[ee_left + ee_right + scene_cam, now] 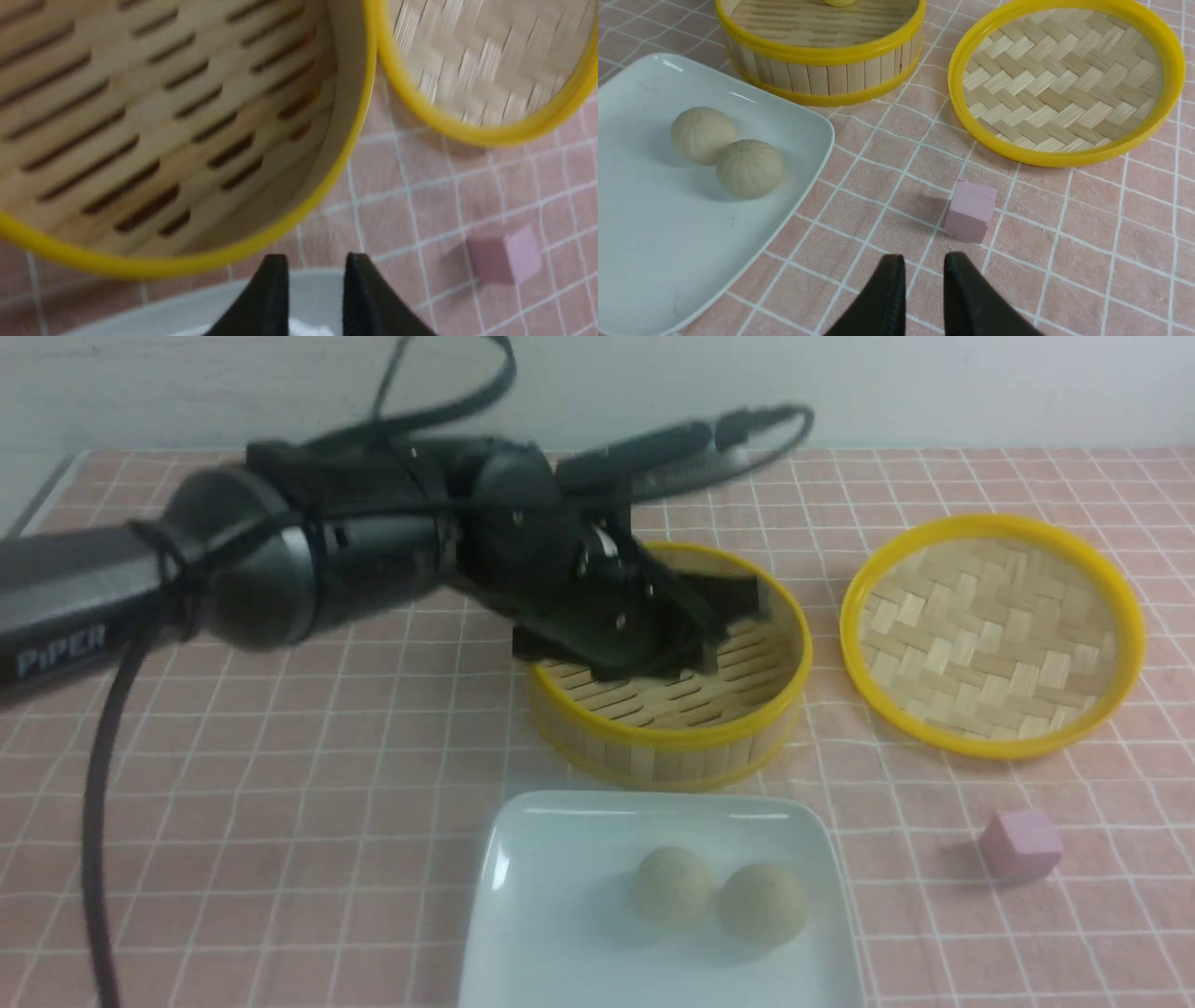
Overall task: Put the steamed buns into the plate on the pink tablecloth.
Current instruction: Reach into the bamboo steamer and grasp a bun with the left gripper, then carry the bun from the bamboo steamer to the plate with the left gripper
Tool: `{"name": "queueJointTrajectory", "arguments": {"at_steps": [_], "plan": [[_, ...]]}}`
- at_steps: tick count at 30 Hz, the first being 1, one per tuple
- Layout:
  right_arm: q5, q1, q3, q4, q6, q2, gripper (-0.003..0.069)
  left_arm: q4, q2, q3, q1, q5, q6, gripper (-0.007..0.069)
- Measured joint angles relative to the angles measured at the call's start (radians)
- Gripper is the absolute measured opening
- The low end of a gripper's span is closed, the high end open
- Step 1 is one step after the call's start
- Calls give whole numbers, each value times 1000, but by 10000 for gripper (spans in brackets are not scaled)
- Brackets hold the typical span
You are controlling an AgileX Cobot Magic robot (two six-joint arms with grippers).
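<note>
Two pale beige steamed buns lie side by side in the white square plate on the pink tablecloth. They also show in the right wrist view. The yellow bun sits at the far side of the bamboo steamer basket; my left arm hides it in the front view. My left gripper hangs above the basket's near side, empty, jaws about half open. My right gripper is empty, jaws nearly together, over the cloth near the pink cube.
The steamer basket stands just behind the plate. Its woven lid lies upturned to the right. A small pink cube sits on the cloth right of the plate. My left arm and its cables cross the left half.
</note>
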Motion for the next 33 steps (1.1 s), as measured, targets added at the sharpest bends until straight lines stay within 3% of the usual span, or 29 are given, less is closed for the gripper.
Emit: {"name": "queueJointTrajectory", "arguments": {"at_steps": [3, 8, 12, 18, 22, 26, 27, 28, 33], "plan": [[0, 0, 0, -3, 0, 0, 121, 31, 108, -182, 48, 114, 32, 21], [0, 0, 0, -7, 0, 0, 127, 81, 322, -513, 88, 303, 67, 38], [1, 0, 0, -8, 0, 0, 132, 180, 468, -708, 86, 347, 71, 188], [4, 0, 1, -11, 0, 0, 134, 327, 564, -768, 86, 297, 72, 413], [4, 0, 1, -11, 0, 0, 134, 345, 610, -768, 86, 274, 59, 447], [4, 0, 1, -11, 0, 0, 136, 312, 635, -771, 86, 302, 0, 274], [5, 0, 1, -11, 0, 0, 139, 314, 625, -784, 86, 344, -7, 129], [5, 0, 1, -11, 0, 0, 141, 314, 614, -792, 86, 374, -7, 78], [10, 0, 1, -11, 0, 0, 146, 319, 512, -832, 86, 569, 51, 23]]}}
